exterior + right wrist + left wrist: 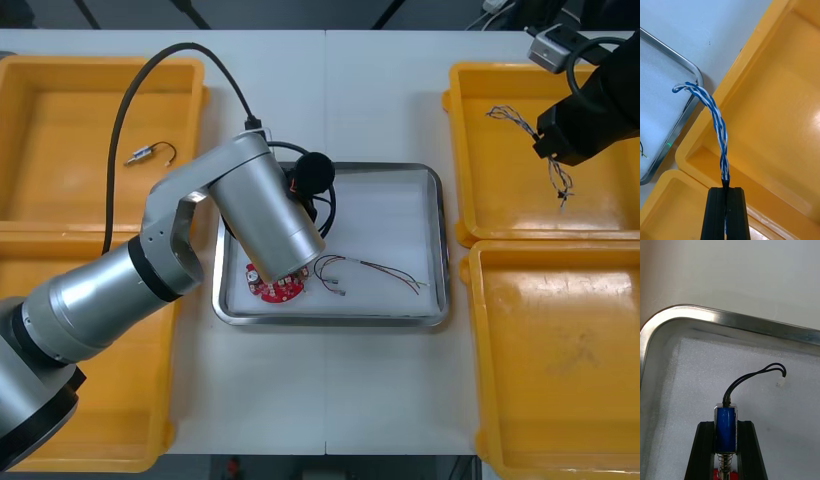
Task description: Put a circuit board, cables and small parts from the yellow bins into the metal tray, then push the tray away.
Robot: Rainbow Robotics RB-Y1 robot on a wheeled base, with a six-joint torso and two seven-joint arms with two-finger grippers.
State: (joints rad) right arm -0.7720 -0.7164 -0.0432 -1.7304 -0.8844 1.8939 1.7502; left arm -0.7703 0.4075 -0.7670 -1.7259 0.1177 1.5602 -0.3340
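Over the metal tray (pixel 330 320), white inside, my left gripper (pixel 726 424) is shut on a small metal part (pixel 726 429) with a blue body, a spring and black wires. A round red circuit board (pixel 276 287) lies just below it in the tray, beside a red and yellow cable (pixel 375 270) and a black cable (pixel 322 205). Above the far right yellow bin (pixel 500 205), my right gripper (pixel 725 189) is shut on a twisted blue and white cable (pixel 717 123), which hangs free (pixel 560 180).
The far right bin is empty. The far left bin (pixel 60 130) holds a small metal part (pixel 150 153) with a black wire. The near right bin (pixel 560 360) lies beside the tray, and my left arm crosses the near left bin (pixel 110 420).
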